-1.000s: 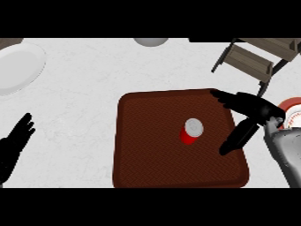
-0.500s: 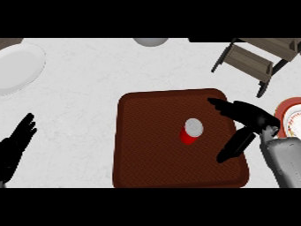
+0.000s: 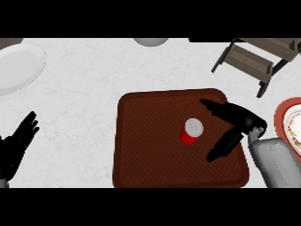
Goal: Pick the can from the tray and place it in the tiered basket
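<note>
Can (image 3: 192,131), red-sided with a silver top, is seen standing upright on the brown tray (image 3: 149,154), a little right of the tray's middle. Right hand (image 3: 238,118) is spread open over the tray's right part, just beside the can on its right; its upper fingers point toward the tray's top right corner area and a lower digit stretches down and left below the can's level, so that the can sits in the open span but is not touched as far as can be told. Grey right forearm (image 3: 280,161) is seen entering from the lower right edge, just right of the tray's right rim. Left hand (image 3: 9,148) is held open at the lower left, fingers straight and pointing up and to the right, over the bare white table (image 3: 94,75), well apart from the tray. Tiered basket (image 3: 263,57), a dark wooden frame, is placed at the upper right corner, beyond the tray's top right corner. Decorated plate (image 3: 289,128) with a red rim is partly cut off by the right edge, beside the right forearm, with a dark item on it that cannot be identified. White plate (image 3: 13,68) lies at the upper left. Grey round object (image 3: 151,41) is cut off by the upper edge.
</note>
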